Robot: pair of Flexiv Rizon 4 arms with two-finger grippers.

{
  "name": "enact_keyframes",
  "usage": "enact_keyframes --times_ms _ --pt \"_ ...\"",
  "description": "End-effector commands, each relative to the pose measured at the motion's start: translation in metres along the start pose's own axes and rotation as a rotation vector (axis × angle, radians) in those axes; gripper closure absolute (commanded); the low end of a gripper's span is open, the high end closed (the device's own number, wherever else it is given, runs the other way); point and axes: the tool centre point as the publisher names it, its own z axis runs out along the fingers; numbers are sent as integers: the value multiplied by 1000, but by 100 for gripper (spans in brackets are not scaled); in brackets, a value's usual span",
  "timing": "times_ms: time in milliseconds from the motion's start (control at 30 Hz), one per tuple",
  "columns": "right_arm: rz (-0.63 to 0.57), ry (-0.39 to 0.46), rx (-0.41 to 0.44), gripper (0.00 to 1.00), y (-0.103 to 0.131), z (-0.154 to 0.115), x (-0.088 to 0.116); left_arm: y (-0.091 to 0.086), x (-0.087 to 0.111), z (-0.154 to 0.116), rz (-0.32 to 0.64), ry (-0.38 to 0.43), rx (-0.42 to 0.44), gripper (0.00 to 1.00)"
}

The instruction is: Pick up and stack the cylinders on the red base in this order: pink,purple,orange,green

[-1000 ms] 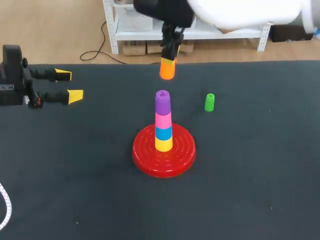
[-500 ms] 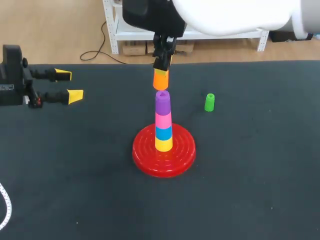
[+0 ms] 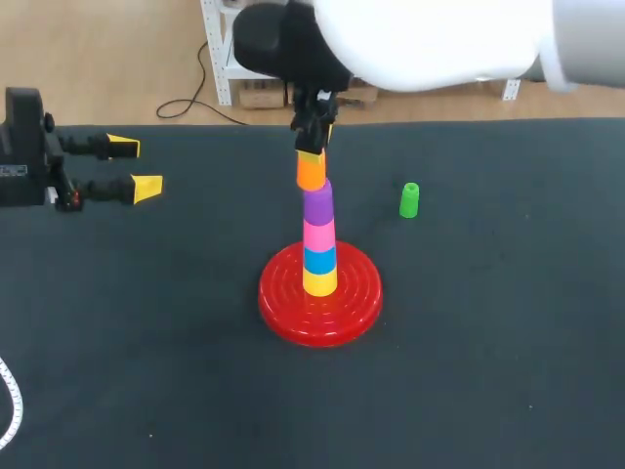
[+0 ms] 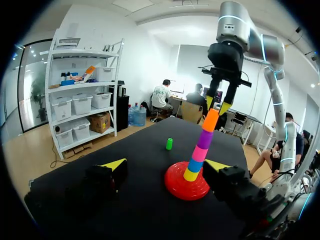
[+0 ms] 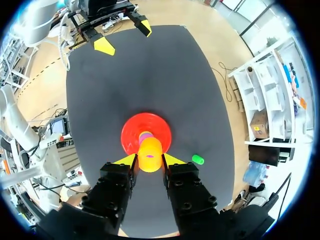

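Grips the orange cylinder (image 3: 312, 172) near its top with the right gripper (image 5: 149, 160), fingers pressing from 2 sides. Hangs right over the purple cylinder (image 3: 316, 203), touching or just above, hard to tell. Looks light, rigid and smooth, so probably slippery; best held high and square. Leaves the left gripper (image 3: 135, 166) spread wide, empty, well apart. Dark matte table (image 3: 488, 342) — ample free space around the red base (image 3: 337, 315); green cylinder (image 3: 409, 199) upright nearby.

Robotics lab: left arm (image 3: 27, 147), right arm (image 3: 430, 39) at black table (image 3: 488, 342).
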Motion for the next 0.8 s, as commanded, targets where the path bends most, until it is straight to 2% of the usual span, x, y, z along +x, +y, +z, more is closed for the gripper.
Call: enact_keyframes --times_ms 33,800 --pt "2 5 -2 100 -2 0 -4 0 2 1 3 -8 -3 0" --pt "28 12 1 100 -5 -1 7 0 2 1 3 -8 -3 0"
